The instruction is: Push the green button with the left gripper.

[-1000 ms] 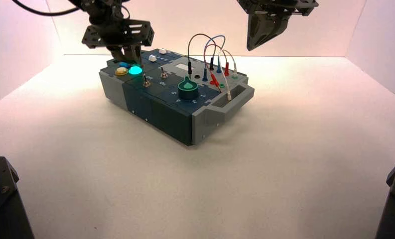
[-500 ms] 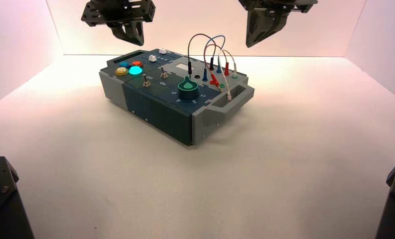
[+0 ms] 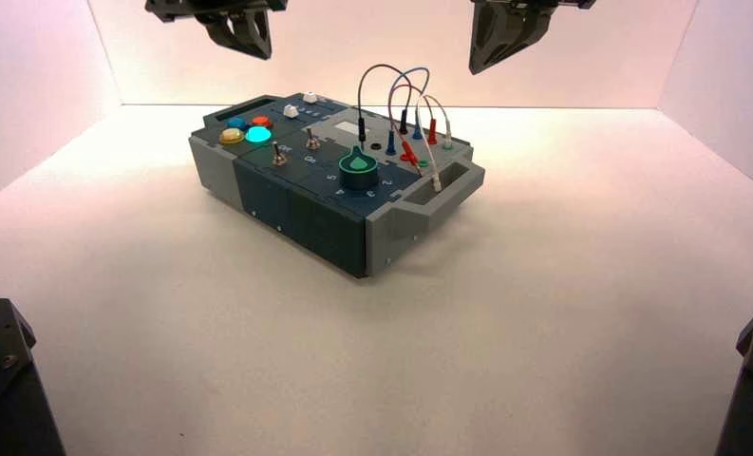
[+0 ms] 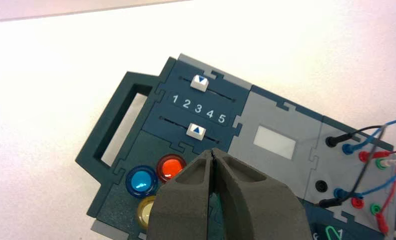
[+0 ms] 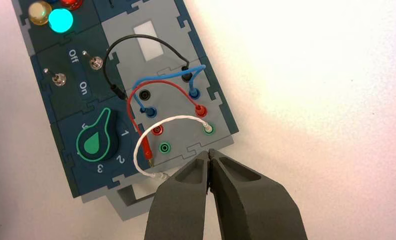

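Observation:
The green button [image 3: 257,134] glows bright teal at the box's left end, beside the yellow [image 3: 231,136], red [image 3: 261,121] and blue [image 3: 236,123] buttons. It also glows in the right wrist view [image 5: 61,20]. My left gripper [image 3: 249,49] hangs shut high above and behind that end, well clear of the box. In the left wrist view its gripper [image 4: 213,151] covers the green button almost wholly, leaving the red [image 4: 171,167], blue [image 4: 141,181] and yellow [image 4: 146,212] ones in sight. My right gripper [image 3: 479,66] hangs shut above the wires; its tips [image 5: 208,151] meet over the box's edge.
The box [image 3: 325,228] stands turned on the white floor. A dark-green knob [image 3: 358,169] and looping wires [image 3: 405,95] fill its right half, with two toggle switches left of its middle. Two white sliders [image 4: 196,131] sit by a 1-to-5 scale. Walls close in behind.
My left gripper has risen from just behind the buttons to the top of the high view. The green button stays lit throughout. The right gripper has drifted slightly upward.

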`<move>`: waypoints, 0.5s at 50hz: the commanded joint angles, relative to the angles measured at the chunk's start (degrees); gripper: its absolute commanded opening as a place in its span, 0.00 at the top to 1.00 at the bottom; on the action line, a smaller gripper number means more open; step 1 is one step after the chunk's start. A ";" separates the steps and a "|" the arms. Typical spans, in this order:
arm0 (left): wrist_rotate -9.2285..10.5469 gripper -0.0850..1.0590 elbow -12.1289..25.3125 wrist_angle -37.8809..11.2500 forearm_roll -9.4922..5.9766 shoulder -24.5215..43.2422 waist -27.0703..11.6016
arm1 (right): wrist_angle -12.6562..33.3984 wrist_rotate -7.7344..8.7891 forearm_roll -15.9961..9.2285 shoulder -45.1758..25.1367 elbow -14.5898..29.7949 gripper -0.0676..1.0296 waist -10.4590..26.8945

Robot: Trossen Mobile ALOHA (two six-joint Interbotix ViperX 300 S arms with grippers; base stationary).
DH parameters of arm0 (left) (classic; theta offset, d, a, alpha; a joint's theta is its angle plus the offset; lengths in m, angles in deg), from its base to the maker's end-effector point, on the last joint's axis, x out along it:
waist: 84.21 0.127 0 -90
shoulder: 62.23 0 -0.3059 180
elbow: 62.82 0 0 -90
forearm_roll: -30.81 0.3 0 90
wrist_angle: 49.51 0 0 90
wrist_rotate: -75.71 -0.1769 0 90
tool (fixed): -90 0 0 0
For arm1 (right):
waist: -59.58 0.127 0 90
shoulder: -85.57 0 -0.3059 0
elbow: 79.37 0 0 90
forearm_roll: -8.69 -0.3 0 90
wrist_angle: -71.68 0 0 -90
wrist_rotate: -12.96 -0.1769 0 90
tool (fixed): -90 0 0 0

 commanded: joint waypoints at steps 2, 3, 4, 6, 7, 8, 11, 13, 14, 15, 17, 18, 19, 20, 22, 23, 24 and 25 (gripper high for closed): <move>-0.35 0.95 -0.35 -0.09 0.53 -3.60 -0.26 | -0.44 0.09 0.00 1.85 0.97 0.96 -0.35; -0.44 0.95 -0.53 -0.09 0.53 -3.96 -0.26 | -0.44 0.09 0.00 1.93 0.97 0.96 -0.35; -0.35 0.95 -0.70 -0.09 0.53 -4.22 -0.26 | -0.44 0.09 0.00 1.93 0.88 0.96 -0.35; -0.44 0.95 -0.97 -0.09 0.53 -4.75 -0.18 | -0.44 0.09 0.00 2.02 0.88 0.96 -0.35; -0.44 0.95 -1.14 -0.09 0.53 -5.10 -0.26 | -0.44 0.09 0.00 2.11 0.88 0.96 -0.35; -0.44 0.95 -1.32 -0.09 0.53 -5.45 -0.26 | -0.44 0.09 0.00 2.20 0.88 0.96 -0.26; -0.44 0.95 -1.76 -0.09 0.53 -6.15 -0.26 | -0.53 0.09 0.00 2.37 0.88 0.96 -0.35; -0.53 0.95 -2.20 -0.09 0.62 -6.86 -0.26 | -0.53 0.09 0.00 2.46 0.88 0.96 -0.35; -0.53 0.95 -2.37 -0.09 0.62 -7.12 -0.18 | -0.53 0.09 0.00 2.46 0.88 0.96 -0.35; -0.44 0.95 -2.46 -0.09 0.62 -7.38 -0.26 | -0.53 0.09 0.00 2.55 0.88 0.96 -0.35; -0.53 0.95 -3.34 -0.09 0.62 -8.53 -0.26 | -0.53 0.09 0.00 2.81 0.70 0.96 -0.35; -0.53 0.95 -3.69 -0.09 0.62 -8.96 -0.26 | -0.62 0.09 0.00 2.90 0.62 0.96 -0.35; -0.53 0.95 -3.96 -0.09 0.70 -9.40 -0.26 | -0.62 0.09 0.09 2.99 0.62 0.96 -0.35; -0.53 0.95 -4.31 -0.09 0.70 -9.84 -0.18 | -0.62 0.09 0.00 3.16 0.53 0.96 -0.35; -0.53 0.95 -4.83 -0.09 0.70 -10.55 -0.18 | -0.62 0.09 0.09 3.34 0.44 0.96 -0.35; -0.53 0.95 -5.10 -0.09 0.70 -10.99 -0.09 | -0.62 0.09 0.00 3.43 0.35 0.96 -0.35; -0.53 0.95 -5.45 -0.09 0.70 -11.43 0.00 | -0.62 0.09 0.00 3.52 0.35 0.96 -0.35; -0.53 0.95 -5.54 -0.09 0.70 -11.69 0.09 | -0.62 0.09 0.00 3.60 0.26 0.96 -0.35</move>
